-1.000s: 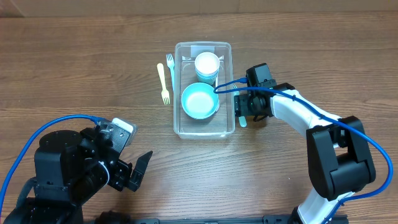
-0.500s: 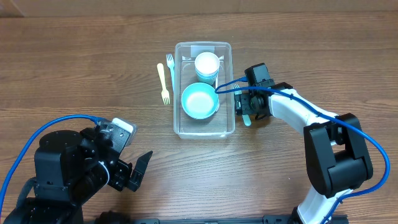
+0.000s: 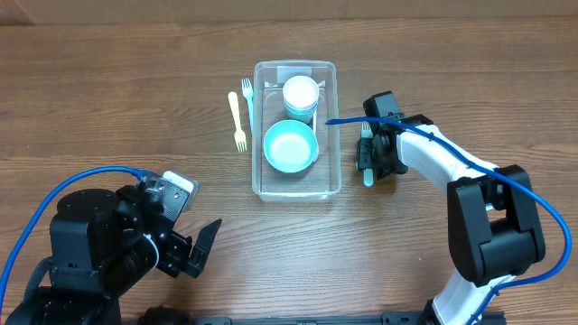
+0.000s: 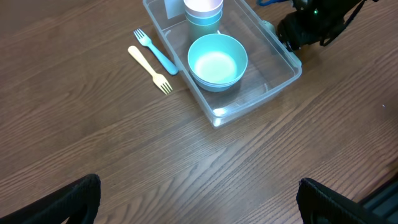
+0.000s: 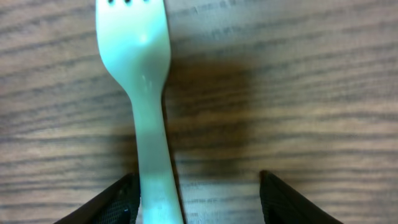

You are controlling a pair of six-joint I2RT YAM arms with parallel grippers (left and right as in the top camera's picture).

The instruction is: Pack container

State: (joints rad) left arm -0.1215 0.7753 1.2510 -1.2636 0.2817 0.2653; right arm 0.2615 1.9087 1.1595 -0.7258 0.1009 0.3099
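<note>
Container (image 3: 298, 185) is set mid-counter (image 3: 135, 108), holding a blue bowl (image 3: 291, 146) and stacked cups (image 3: 301, 94). Right fingers (image 5: 118, 199) are spread apart, unclamped, astride a pale green fork (image 5: 149, 93) lying just right of the container. Left fingers (image 4: 68, 199) are held wide apart near the counter's front edge.

Even bright light, soft shadow beside fork (image 5: 148, 93), close-up slightly blurred

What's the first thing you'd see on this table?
Probably the clear container in the middle, with a light-blue bowl and a stack of cups inside. To its right, the right gripper straddles a pale green fork lying on the wood, jaws open. A yellow fork and a blue fork lie along the container's left side.
</note>
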